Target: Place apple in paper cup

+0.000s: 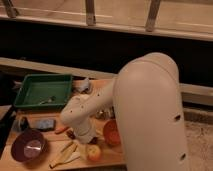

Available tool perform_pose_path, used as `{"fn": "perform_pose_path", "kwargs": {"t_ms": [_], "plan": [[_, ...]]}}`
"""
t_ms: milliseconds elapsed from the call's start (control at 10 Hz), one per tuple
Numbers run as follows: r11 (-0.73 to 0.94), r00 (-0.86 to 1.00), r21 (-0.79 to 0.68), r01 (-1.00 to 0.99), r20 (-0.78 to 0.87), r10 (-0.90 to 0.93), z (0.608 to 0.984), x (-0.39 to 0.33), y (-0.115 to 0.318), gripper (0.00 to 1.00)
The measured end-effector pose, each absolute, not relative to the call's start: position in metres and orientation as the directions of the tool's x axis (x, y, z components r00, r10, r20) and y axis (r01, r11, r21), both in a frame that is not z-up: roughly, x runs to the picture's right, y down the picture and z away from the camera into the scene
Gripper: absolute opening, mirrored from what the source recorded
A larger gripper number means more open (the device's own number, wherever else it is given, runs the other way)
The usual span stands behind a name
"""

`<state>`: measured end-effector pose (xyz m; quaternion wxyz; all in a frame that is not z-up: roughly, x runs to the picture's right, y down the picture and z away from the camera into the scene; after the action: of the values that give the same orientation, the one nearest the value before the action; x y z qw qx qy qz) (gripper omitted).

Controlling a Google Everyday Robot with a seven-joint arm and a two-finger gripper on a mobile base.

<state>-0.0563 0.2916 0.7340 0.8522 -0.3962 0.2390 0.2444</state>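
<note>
Crowding the apple [93, 152] at the desk's [107, 159] front edge: orange bowl [112, 132] just right, yellow peel-like strips [65, 155] left, red chili [62, 130] behind. Just above it, the tool [86, 141], masked by the bulky white arm [145, 110]; grip impossible to tell. Further left, purple bowl [30, 146], something pale inside. At rear, green tray [44, 90] holding a small scrap. Beyond, dark wall and railing.

No writing, label, brand or number can be read on anything here; the gripper [86, 141] hangs low, just above and beside the apple [93, 152]
</note>
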Motion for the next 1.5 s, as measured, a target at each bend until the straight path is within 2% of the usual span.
{"fn": "perform_pose_path", "kwargs": {"t_ms": [300,400,500,1100,1200,1500], "plan": [[0.531,0.756,-0.576,-0.621,-0.618,0.215,0.749,-0.047,0.303,0.8],[0.528,0.756,-0.579,-0.621,-0.621,0.207,0.751,-0.046,0.305,0.75],[0.528,0.755,-0.58,-0.621,-0.624,0.203,0.751,-0.045,0.306,0.67],[0.57,0.77,-0.561,-0.6,-0.598,0.223,0.739,-0.05,0.296,0.05],[0.582,0.773,-0.55,-0.599,-0.588,0.24,0.735,-0.051,0.292,0.01],[0.641,0.777,-0.472,-0.605,-0.526,0.347,0.712,-0.057,0.255,0.0]]}}
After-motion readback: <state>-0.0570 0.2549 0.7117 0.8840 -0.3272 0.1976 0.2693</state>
